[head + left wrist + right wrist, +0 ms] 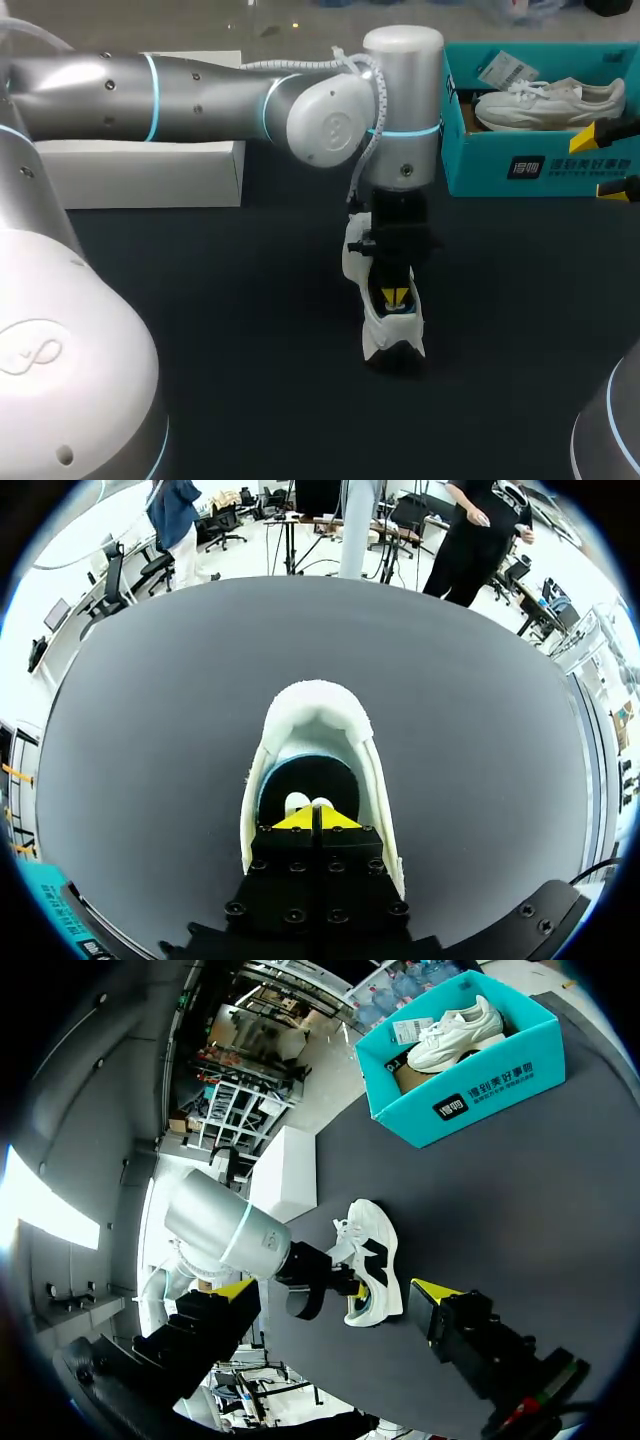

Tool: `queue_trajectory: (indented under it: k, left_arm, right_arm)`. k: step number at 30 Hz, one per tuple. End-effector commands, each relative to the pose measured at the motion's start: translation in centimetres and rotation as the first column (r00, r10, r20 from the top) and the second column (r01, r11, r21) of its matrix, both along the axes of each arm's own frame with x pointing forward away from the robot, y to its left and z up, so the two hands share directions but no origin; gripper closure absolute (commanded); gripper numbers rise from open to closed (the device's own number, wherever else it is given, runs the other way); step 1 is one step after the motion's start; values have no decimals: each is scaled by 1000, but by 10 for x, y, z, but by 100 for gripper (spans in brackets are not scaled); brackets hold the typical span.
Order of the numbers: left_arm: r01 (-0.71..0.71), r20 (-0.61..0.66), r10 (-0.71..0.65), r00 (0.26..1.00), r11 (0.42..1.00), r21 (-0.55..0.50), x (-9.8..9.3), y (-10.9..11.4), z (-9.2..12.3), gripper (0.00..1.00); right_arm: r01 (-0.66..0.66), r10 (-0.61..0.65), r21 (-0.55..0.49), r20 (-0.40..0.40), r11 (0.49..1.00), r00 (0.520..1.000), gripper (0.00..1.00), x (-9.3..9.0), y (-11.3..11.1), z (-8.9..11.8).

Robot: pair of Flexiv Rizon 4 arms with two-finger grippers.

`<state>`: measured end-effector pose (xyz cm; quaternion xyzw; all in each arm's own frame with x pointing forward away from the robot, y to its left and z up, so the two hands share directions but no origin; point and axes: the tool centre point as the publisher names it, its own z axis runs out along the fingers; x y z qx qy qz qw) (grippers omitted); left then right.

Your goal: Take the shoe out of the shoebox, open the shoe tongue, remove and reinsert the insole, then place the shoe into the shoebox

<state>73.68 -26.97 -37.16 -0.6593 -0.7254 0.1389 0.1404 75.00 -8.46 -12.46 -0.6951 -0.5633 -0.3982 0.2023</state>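
A white shoe (385, 330) with black patches lies on the black table near the middle. My left gripper (396, 296) points straight down into its opening, yellow tips pressed together and shut. In the left wrist view the shoe's padded collar (320, 710) curves around the left gripper (312, 815); a small white bit shows just ahead of the tips, and I cannot tell what it is. My right gripper (612, 160) stands open at the right, in front of the teal shoebox (540, 165). From the right wrist view the shoe (372, 1260) lies ahead of the open right gripper (335, 1295).
A second white shoe (550, 100) lies inside the shoebox (480, 1090) at the back right. A white box (150, 170) stands at the back left, under my left arm. The dark table surface (250, 330) spreads around the shoe.
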Motion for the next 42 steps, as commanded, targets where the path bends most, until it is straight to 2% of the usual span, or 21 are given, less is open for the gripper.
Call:
queue_trajectory:
  k: [1, 6, 12, 15, 19, 31, 37, 42]
  left_arm:
    - [3, -4, -3, 1000, 1000, 5, -5, -7, -17, 100]
    - [30, -21, -29, 999, 999, 43, -9, -11, -28, 100]
    - [-29, 69, 30, 997, 999, -16, -1, -4, 4, 100]
    - [-51, 120, 56, 991, 997, -52, 4, -6, 10, 100]
    - [-46, 123, 54, 991, 997, -69, 8, -14, 1, 100]
    - [-44, 136, 54, 989, 996, -79, -1, -28, -32, 100]
    - [-90, 199, 94, 976, 995, -29, -7, -25, -47, 100]
    - [-121, 300, 111, 947, 993, 14, -12, -20, -44, 100]
  right_arm:
    - [2, -2, -2, -1, 1000, 1000, 0, 0, 1, 0]
    - [2, -2, -2, -1, 1000, 1000, 0, 0, 1, 0]
    - [2, -2, -2, -1, 1000, 1000, 0, 0, 1, 0]
    - [2, -2, -2, -1, 1000, 1000, 0, 0, 1, 0]
    - [2, -2, -2, -1, 1000, 1000, 0, 0, 1, 0]
    - [2, -2, -2, -1, 1000, 1000, 0, 0, 1, 0]
    - [2, -2, -2, -1, 1000, 1000, 0, 0, 1, 0]
    - [2, -2, -2, -1, 1000, 1000, 0, 0, 1, 0]
